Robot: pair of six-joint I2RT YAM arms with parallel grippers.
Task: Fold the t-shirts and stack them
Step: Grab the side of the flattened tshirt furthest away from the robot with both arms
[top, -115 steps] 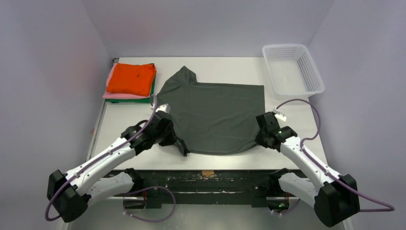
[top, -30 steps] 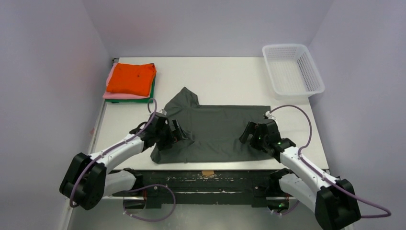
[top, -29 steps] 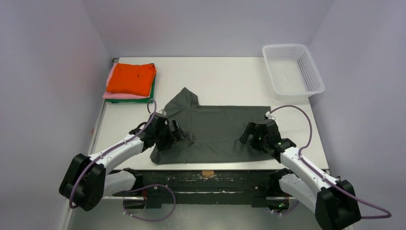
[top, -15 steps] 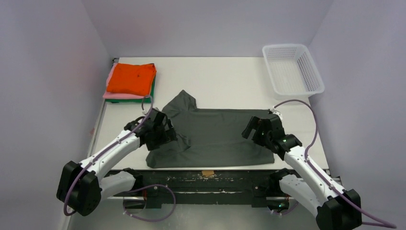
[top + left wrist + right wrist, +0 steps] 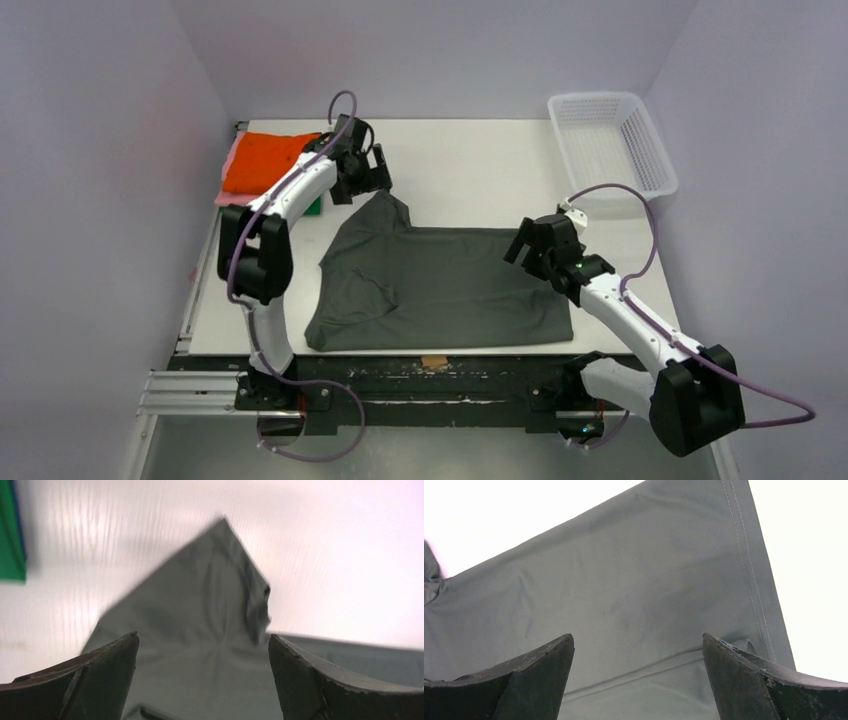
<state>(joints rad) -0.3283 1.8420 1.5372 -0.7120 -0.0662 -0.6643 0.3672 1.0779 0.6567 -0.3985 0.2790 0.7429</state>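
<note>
Grippers both spread wide, gripping nothing: L gripper above grey shirt's far sleeve tip, R gripper above its right hem. Shirt flat, mid table. Folded stack, orange top, pink & green under, far-left corner. Basket far-right corner.

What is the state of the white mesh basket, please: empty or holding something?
Empty. In the top view the white mesh basket shows only its bare floor and walls, with nothing inside.
</note>
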